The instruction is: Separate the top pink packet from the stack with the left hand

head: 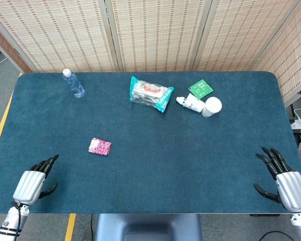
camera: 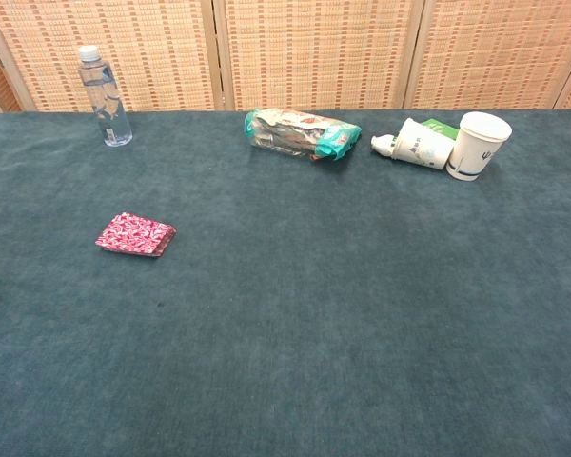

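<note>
A small stack of pink patterned packets (head: pixel 100 146) lies flat on the dark green table, left of centre; the chest view shows the same stack (camera: pixel 135 235) with its layered edge facing the front. My left hand (head: pixel 36 182) hovers over the table's front left corner, fingers apart and empty, well short of the stack. At the front right corner my right hand (head: pixel 282 178) hovers with fingers spread, holding nothing. Neither hand appears in the chest view.
A clear water bottle (head: pixel 73 83) stands at the back left. Along the back sit a teal snack bag (head: pixel 150 94), a white tube (head: pixel 189 103) on its side, a green sachet (head: pixel 201 89) and a white paper cup (head: pixel 211 106). A woven screen stands behind the table.
</note>
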